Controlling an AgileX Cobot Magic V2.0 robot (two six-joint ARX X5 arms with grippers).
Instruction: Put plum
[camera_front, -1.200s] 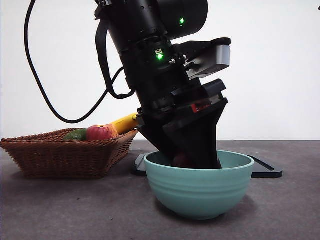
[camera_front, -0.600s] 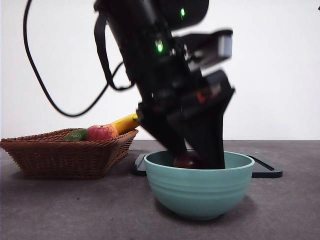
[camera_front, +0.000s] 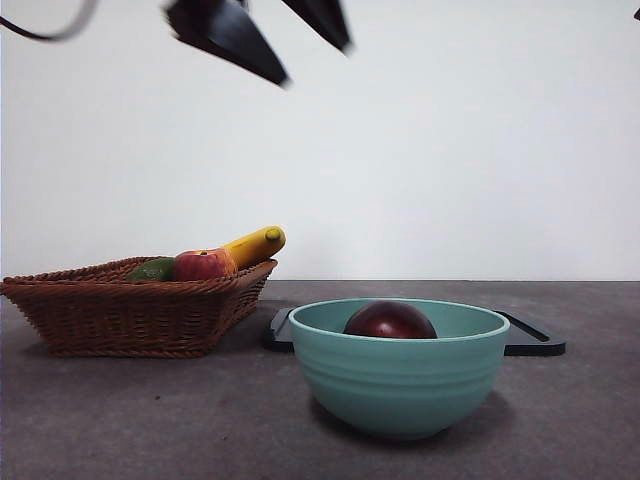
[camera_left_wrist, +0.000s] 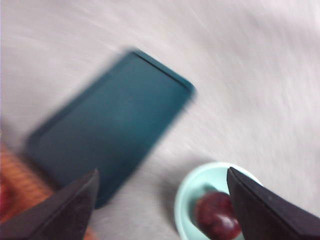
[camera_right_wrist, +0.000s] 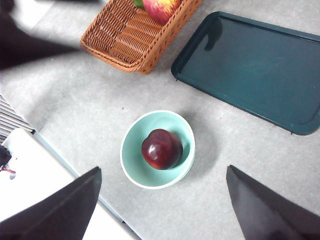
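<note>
The glossy maroon plum (camera_front: 390, 321) rests inside the teal bowl (camera_front: 400, 375).

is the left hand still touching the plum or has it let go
Apart. In the front view the left hand is high at the top edge, jaws open, with bare wall between it and the plum, which sits alone in the bowl.

The grey table (camera_front: 150, 420) carries basket (camera_front: 130, 310), tray (camera_right_wrist: 250, 70) and bowl (camera_front: 400, 375).

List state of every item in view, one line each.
plum: in the bowl, released
bowl: upright on the table, holds only the plum
basket: upright, holds apple, banana, green fruit
tray: flat, bare
left gripper: open, above the bowl
right gripper: open, high above
</note>
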